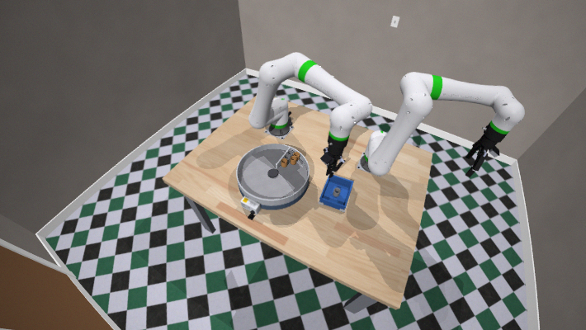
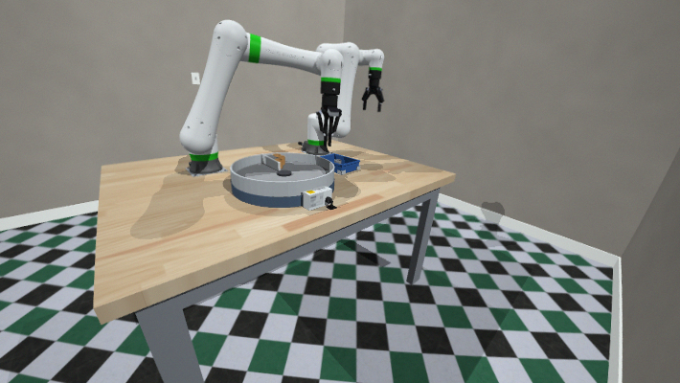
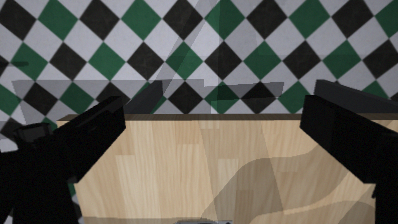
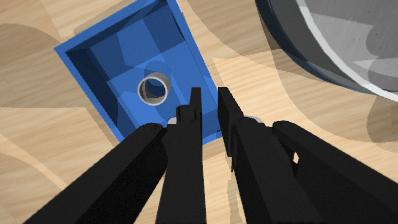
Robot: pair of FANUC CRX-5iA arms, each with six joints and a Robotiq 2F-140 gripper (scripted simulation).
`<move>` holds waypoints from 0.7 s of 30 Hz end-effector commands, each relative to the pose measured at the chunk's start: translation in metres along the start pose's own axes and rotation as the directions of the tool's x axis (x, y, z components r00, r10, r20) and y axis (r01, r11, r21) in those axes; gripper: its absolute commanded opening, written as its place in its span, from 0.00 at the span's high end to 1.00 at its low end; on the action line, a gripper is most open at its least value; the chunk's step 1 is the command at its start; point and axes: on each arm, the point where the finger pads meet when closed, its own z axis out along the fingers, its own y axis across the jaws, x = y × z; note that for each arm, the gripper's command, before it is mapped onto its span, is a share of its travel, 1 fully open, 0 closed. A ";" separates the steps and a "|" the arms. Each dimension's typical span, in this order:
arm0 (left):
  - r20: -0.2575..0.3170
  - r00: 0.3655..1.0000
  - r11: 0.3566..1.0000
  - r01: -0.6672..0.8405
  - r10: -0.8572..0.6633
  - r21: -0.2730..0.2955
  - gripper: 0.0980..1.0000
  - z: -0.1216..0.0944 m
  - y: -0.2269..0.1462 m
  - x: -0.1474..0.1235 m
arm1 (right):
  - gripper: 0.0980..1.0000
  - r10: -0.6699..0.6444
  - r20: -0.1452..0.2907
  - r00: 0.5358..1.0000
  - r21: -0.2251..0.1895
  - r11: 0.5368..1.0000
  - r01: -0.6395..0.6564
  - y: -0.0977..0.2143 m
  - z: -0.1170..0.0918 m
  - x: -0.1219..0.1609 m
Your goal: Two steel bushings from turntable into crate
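- Right gripper [image 1: 334, 169] [image 2: 329, 144] [image 4: 209, 90], black, two-fingered: drawn narrow, nothing held; in the top view, above the crate's twelve o'clock edge.
- Blue rectangular open crate [image 1: 334, 205] [image 2: 349, 168] [image 4: 90, 95]: four o'clock from the turntable hub; apparently level; guide fit too small to confirm.
- Grey steel bushing [image 1: 337, 194] [image 2: 338, 161] [image 4: 165, 83], hollow cylinder: one, inside the crate; a second still wanted, by count.
- Step, as judged: return for another; clear the crate wall, travel high, widen modestly, descend vertically onto steel only.
- Round grey turntable [image 1: 268, 198] [image 2: 283, 187] [image 4: 295, 30]: brown bushings [image 1: 294, 160] [image 2: 282, 160] at two o'clock, beside a pale straight divider [image 1: 282, 157] [image 2: 271, 162]; both could obstruct fingers. Remaining steel pieces: indistinct.
- White control box [image 1: 250, 205] [image 2: 317, 197]: turntable's seven o'clock.
- Left gripper [image 1: 470, 166] [image 2: 372, 109] [image 3: 213, 107], black: wide, empty, well apart.
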 end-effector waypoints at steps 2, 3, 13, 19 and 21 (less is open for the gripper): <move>-0.002 1.000 1.000 0.000 0.000 0.000 0.00 -0.001 0.000 0.000 | 0.90 -0.175 -0.002 0.985 0.017 0.984 0.175 0.029 -0.001 0.001; -0.002 1.000 1.000 0.000 0.000 0.000 0.00 -0.001 0.000 0.000 | 0.90 -0.216 -0.003 0.976 0.017 0.976 0.216 0.036 -0.001 0.001; -0.002 1.000 1.000 0.000 0.000 0.000 0.00 -0.001 0.000 0.000 | 0.90 -0.530 -0.008 0.848 0.015 0.848 0.530 0.094 0.000 0.003; -0.002 1.000 1.000 0.000 0.000 0.000 0.00 -0.001 0.000 0.000 | 0.90 -0.676 -0.011 0.737 0.013 0.736 0.676 0.126 0.001 0.004; -0.002 1.000 1.000 0.000 0.000 0.000 0.00 -0.001 0.000 0.000 | 0.90 -0.721 -0.011 0.693 0.013 0.693 0.721 0.137 0.001 0.004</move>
